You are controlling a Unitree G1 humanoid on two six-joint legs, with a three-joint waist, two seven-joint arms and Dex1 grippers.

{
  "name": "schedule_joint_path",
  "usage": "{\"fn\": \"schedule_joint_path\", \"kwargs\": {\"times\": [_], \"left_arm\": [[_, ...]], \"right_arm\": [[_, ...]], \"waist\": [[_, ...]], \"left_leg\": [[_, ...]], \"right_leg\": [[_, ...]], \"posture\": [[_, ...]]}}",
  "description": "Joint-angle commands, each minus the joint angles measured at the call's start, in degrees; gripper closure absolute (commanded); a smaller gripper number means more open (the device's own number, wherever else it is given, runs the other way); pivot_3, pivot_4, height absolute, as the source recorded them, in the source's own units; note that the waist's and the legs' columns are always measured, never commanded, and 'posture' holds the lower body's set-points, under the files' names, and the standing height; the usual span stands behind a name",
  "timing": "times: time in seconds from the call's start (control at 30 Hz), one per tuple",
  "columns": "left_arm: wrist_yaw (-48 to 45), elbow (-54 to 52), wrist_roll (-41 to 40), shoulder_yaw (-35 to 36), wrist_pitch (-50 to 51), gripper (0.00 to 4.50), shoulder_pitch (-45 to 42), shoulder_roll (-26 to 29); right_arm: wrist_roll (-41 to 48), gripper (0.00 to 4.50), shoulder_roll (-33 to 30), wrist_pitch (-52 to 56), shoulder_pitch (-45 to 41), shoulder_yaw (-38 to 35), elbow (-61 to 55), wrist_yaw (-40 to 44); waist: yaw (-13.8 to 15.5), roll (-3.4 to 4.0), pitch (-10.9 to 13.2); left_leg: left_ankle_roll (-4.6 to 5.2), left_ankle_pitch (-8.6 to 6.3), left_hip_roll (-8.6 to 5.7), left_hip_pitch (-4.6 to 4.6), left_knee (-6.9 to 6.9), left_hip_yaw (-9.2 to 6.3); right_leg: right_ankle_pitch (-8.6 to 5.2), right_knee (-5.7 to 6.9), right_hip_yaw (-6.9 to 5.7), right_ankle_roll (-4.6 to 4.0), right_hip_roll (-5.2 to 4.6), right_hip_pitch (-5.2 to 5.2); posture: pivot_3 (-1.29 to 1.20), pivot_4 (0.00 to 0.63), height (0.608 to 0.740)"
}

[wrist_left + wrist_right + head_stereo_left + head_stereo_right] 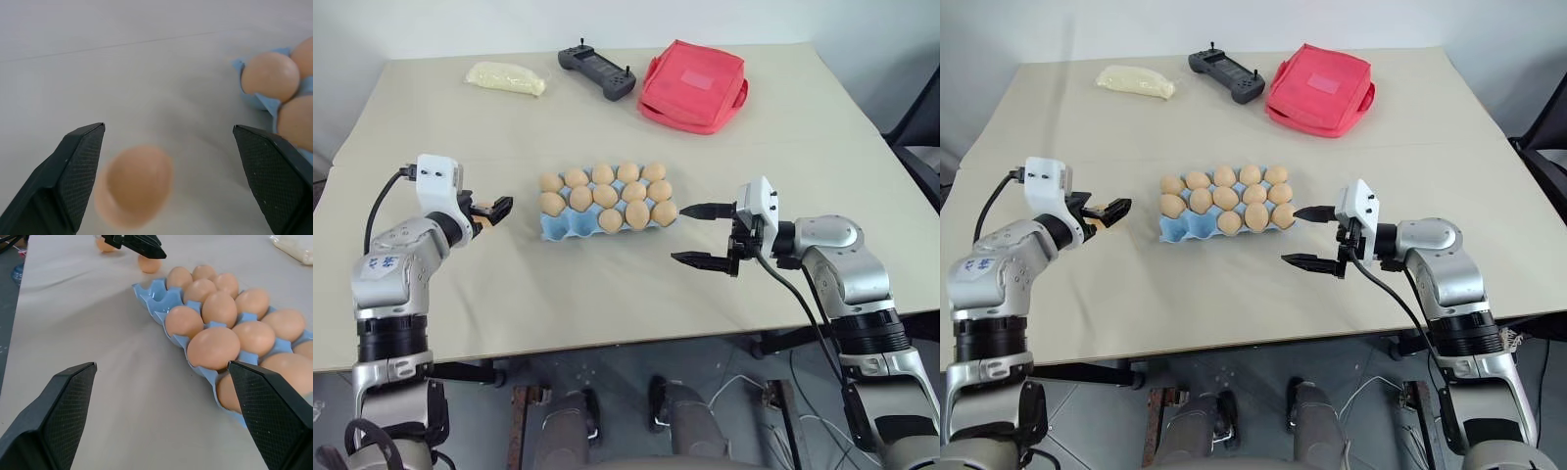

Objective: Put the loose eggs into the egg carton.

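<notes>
Left pincer (487,213) spread wide, well above the tabletop (607,284), a loose egg (134,191) lying on the table below it, not pinched. A second loose egg (105,244) sits just beyond that pincer. The egg carton (563,229) is between the two pincers, most cups filled, the two cups nearest the left pincer in the front row bare. Right pincer (700,235) spread wide, empty, just beside the carton's right end.
</notes>
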Motion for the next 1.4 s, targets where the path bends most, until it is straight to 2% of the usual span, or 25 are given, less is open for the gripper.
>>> {"fn": "schedule_joint_path", "kwargs": {"times": [0.03,0.23,0.33,0.5,0.57,0.77,0.93,1.17,1.4], "left_arm": [[-0.4,5.7,2.1,-1.5,-1.3,0.03,-3.2,0.6],[-0.8,11.3,3.9,-3.6,-1.1,0.03,-5.5,0.2],[0.2,12.2,5.1,-3.8,-2.4,0.58,-5.3,0.2],[-3.0,6.3,4.2,-4.3,-2.4,2.12,-4.2,0.7],[-5.5,2.0,3.2,-4.5,-2.3,2.47,-3.4,1.2],[-14.4,-10.0,-2.1,-3.1,-5.6,2.50,-1.2,1.4],[-19.4,-15.3,-8.0,-3.1,-2.8,2.50,-0.9,0.4],[-23.1,-13.7,-7.9,-9.2,-2.7,2.50,0.1,-1.2],[-23.5,-9.2,-6.8,-11.4,-5.3,2.50,-2.4,-3.9]], "right_arm": [[1.1,0.00,-1.4,0.5,0.8,-2.2,-3.4,-0.8],[1.2,0.00,-1.7,1.1,1.6,-2.7,-4.5,-1.4],[1.2,0.00,-1.8,1.1,1.7,-2.6,-4.4,-1.6],[1.2,0.00,-2.0,1.0,1.8,-2.7,-4.4,-1.6],[1.3,0.00,-2.1,0.7,1.8,-2.9,-4.3,-1.5],[1.7,0.00,-2.4,-0.1,2.2,-3.7,-4.1,-1.0],[2.3,0.00,-2.3,0.1,3.0,-4.0,-5.1,-1.3],[2.1,0.00,-2.0,-0.3,4.2,-4.2,-5.9,-2.4],[2.3,0.00,-2.2,-0.2,5.8,-4.6,-7.5,-3.6]], "waist": [[0.0,0.00,0.0],[0.1,0.00,0.0],[0.0,0.00,0.0],[0.1,0.00,0.0],[0.1,-0.01,0.0],[0.1,-0.01,0.0],[0.0,0.00,0.0],[0.1,-0.01,0.0],[0.1,-0.01,0.0]], "left_leg": [[-0.01,0.01,0.00,0.00,0.00,0.01],[0.00,0.01,-0.02,0.00,0.06,0.02],[0.03,0.03,-0.02,0.01,0.10,0.02],[0.05,0.06,-0.02,0.02,0.11,0.00],[0.04,0.06,-0.03,0.01,0.10,0.00],[0.02,0.06,-0.04,-0.02,0.08,0.01],[0.05,0.07,-0.03,0.01,0.12,0.01],[0.07,0.10,-0.05,0.02,0.18,0.02],[0.10,0.11,-0.06,0.00,0.22,0.00]], "right_leg": [[0.00,0.02,0.02,0.00,0.00,-0.01],[0.00,0.06,0.01,0.00,0.00,-0.01],[0.00,0.13,0.01,0.00,-0.05,-0.01],[0.00,0.21,0.01,0.00,-0.17,-0.02],[0.00,0.19,0.02,0.00,-0.19,-0.02],[0.00,0.13,0.01,0.00,-0.17,-0.02],[0.00,0.19,0.04,0.00,-0.14,-0.01],[0.00,0.25,0.04,0.00,0.00,-0.01],[0.00,0.27,0.04,0.00,-0.02,0.00]], "posture": [[0.00,0.150,0.740],[0.00,0.150,0.740],[0.00,0.150,0.740],[0.00,0.150,0.740],[0.00,0.150,0.740],[0.00,0.150,0.740],[0.00,0.150,0.740],[0.00,0.150,0.740],[0.00,0.150,0.740]]}}
